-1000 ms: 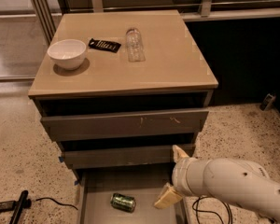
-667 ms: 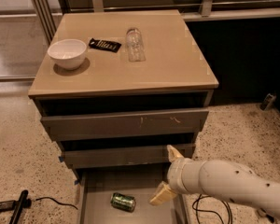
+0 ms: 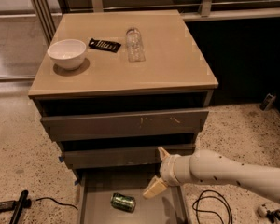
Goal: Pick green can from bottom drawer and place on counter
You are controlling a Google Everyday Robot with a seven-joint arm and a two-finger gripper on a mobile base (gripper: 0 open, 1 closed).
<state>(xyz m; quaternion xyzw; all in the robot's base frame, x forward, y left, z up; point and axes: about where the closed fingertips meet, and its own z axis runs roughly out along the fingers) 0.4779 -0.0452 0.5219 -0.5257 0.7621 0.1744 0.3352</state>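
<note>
- Camera view: shiny green metal can (image 3: 123, 202) lies sideways in the open grey bottom drawer (image 3: 96, 207).
- Pale two-finger tool (image 3: 154, 172) hangs spread open, empty, just right of the can.

Smooth white tubular arm (image 3: 233, 169), dotted with small dark specks. It ends in a ringed collar and a pincer (image 3: 152, 172) of two cream wedge fingers, spread apart, above the bottom drawer (image 3: 99, 203).
</note>
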